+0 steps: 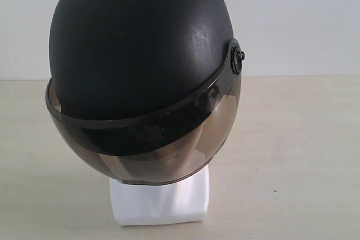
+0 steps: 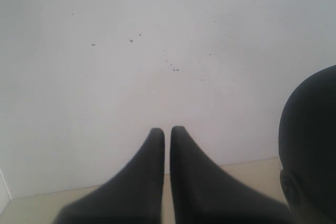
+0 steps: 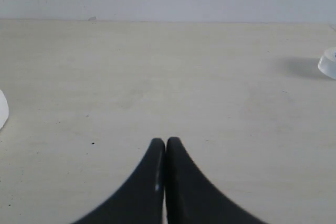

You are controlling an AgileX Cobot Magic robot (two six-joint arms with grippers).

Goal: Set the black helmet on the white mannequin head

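Sitting on the white mannequin head, the black helmet covers it fully. Only the neck/base shows below the visor, standing on the pale table, approx mid-view.

Dome up, visor down over the face. Front points toward cam, turned slightly to view left, so front-back axis runs toward cam. Brim line slants, higher at view right.

Left gripper: fingers near-together, thin gap, nothing between; helmet shell nearby.

Right gripper: fingers pressed together, empty, above table.
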